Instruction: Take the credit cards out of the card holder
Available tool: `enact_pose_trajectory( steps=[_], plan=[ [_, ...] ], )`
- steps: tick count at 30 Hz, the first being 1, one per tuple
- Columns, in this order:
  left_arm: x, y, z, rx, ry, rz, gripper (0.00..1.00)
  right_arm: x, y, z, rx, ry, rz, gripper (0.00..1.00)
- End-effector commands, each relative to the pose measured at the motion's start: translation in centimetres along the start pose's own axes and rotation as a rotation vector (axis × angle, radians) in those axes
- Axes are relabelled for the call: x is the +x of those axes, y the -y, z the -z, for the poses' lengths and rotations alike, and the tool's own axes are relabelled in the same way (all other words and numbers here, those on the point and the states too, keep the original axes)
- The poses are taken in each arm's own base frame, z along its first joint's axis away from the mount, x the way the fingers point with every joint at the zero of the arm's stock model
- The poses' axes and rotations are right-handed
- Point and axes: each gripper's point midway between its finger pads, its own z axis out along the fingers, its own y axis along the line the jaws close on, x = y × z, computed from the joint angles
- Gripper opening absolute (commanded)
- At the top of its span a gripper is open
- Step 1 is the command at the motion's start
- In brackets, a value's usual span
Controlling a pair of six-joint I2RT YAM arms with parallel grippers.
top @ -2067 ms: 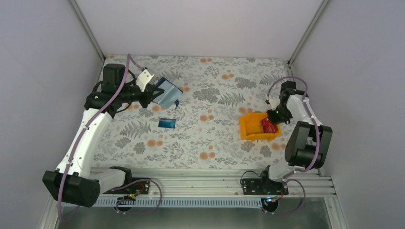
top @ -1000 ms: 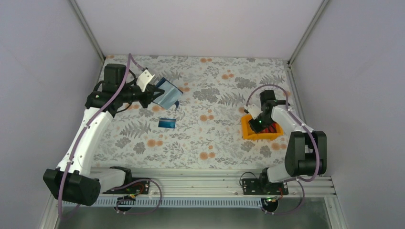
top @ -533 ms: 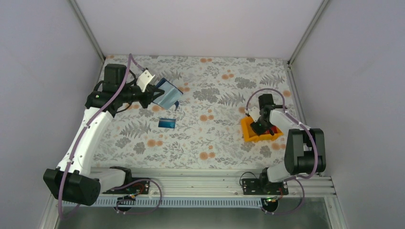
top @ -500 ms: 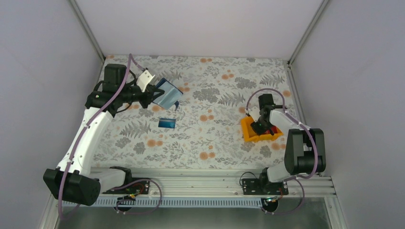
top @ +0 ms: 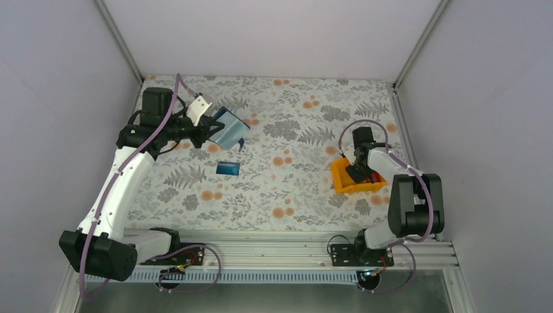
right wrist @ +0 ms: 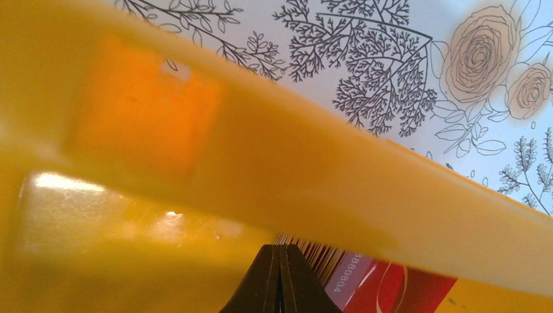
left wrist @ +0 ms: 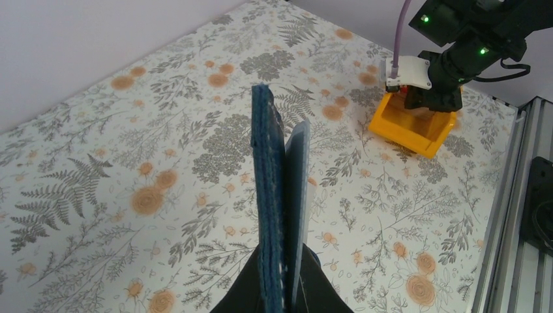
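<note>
My left gripper (top: 210, 130) is shut on the dark blue card holder (top: 228, 128) and keeps it lifted above the back left of the table. In the left wrist view the card holder (left wrist: 269, 195) stands edge-on between the fingers, with a paler blue leaf (left wrist: 298, 189) beside it. One blue credit card (top: 228, 168) lies flat on the cloth below it. My right gripper (top: 357, 171) sits low inside the orange bin (top: 342, 179), its jaws pressed together (right wrist: 279, 274). A stack of credit cards, a red one on top, lies on the bin floor just right of the fingertips.
The orange bin's wall (right wrist: 261, 163) fills most of the right wrist view. Flower-patterned cloth (top: 287, 189) covers the table. Grey walls close the back and both sides, and a metal rail (top: 274, 244) with the arm bases runs along the near edge.
The right gripper has dropped lower into the orange bin and closed fully, and the bin has turned slightly. The left arm and the card holder have stayed still.
</note>
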Motion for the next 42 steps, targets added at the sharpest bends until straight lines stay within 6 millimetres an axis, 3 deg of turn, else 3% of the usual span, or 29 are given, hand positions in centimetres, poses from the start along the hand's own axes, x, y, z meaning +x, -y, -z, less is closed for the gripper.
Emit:
enact_pose_trajectory(
  steps=[1,5,9,13,16,19,20,21,22,27,29,33,35,38,42],
  plan=[
    [-0.8,0.5,0.2,0.021,0.019,-0.021,0.07,-0.7,1.1,0.8,0.041,0.012,-0.001,0.04],
    [-0.8,0.5,0.2,0.022,0.018,-0.021,0.07,-2.9,0.9,2.9,0.001,0.139,0.001,0.05],
    [-0.9,0.6,0.2,0.031,0.02,-0.025,0.07,-5.8,0.6,6.5,-0.049,0.328,0.019,0.12],
    [-1.2,1.9,0.7,0.085,0.043,-0.054,0.07,-8.9,1.4,12.2,-0.063,0.545,0.02,0.21],
    [-1.8,4.1,1.9,0.157,0.09,-0.096,0.06,-11.5,3.0,18.4,-0.051,0.726,0.009,0.28],
    [-2.8,6.3,3.6,0.246,0.139,-0.13,0.06,-14.0,3.8,26.7,-0.071,0.991,0.018,0.45],
    [-3.3,7.0,4.3,0.28,0.157,-0.14,0.06,-14.5,3.8,29.6,-0.088,1.087,0.02,0.59],
    [-3.8,7.7,5.1,0.308,0.174,-0.156,0.06,-14.9,3.7,32.5,-0.119,1.177,0.018,0.86],
    [-4.4,8.2,5.8,0.334,0.191,-0.165,0.06,-15.2,3.4,35.0,-0.155,1.259,0.027,0.98],
    [-8.2,11.0,9.9,0.373,0.262,-0.262,0.06,-15.8,2.5,44.9,-0.336,1.519,0.099,1.0],
    [-10.3,12.4,11.9,0.37,0.309,-0.328,0.07,-15.6,1.7,47.9,-0.414,1.586,0.175,1.0],
    [-13.1,13.9,14.6,0.351,0.377,-0.401,0.07,-13.4,-1.0,53.7,-0.648,1.688,0.385,1.0],
    [-14.0,14.0,15.5,0.344,0.395,-0.403,0.07,-11.8,-2.6,55.9,-0.803,1.686,0.514,1.0],
    [-15.2,13.5,16.3,0.357,0.42,-0.383,0.06,-11.5,-4.1,58.5,-0.897,1.667,0.549,1.0],
    [-17.1,12.3,17.2,0.39,0.45,-0.331,0.04,-10.8,-7.5,60.3,-0.887,1.745,0.525,1.0]
  ],
)
